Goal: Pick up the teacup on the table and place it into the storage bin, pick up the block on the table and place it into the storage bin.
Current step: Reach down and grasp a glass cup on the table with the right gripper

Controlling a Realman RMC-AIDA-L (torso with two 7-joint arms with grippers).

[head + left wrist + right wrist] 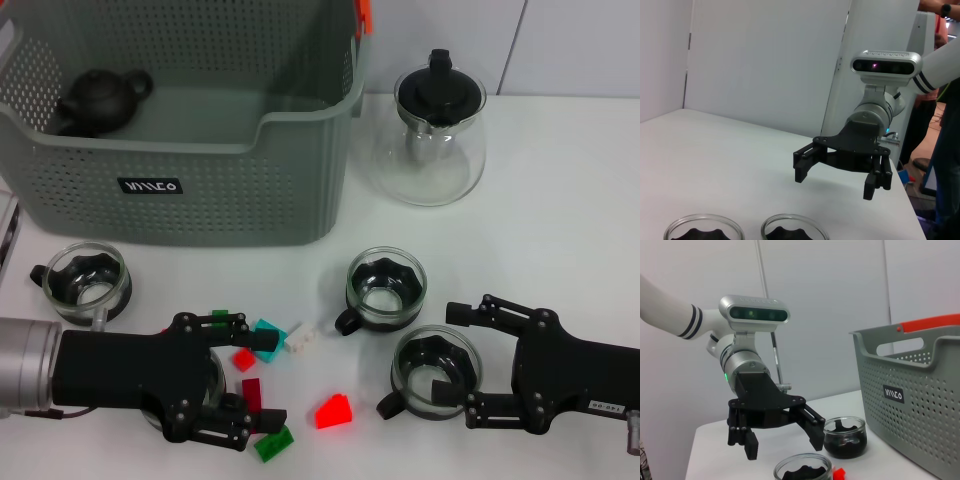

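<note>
The grey-green storage bin stands at the back left on the white table, with a black teapot inside. Four glass teacups stand on the table: left, middle, right, and one under my left gripper. My right gripper is open, one fingertip over the right teacup, the other past its far edge. My left gripper is open, low over a cluster of small blocks; a small red block lies between its fingers. A larger red block lies between the grippers. The right wrist view shows the left gripper open.
A glass teapot with a black lid stands at the back right. Cyan, white, dark red and green blocks lie around the left gripper. The left wrist view shows the right gripper open above two teacups.
</note>
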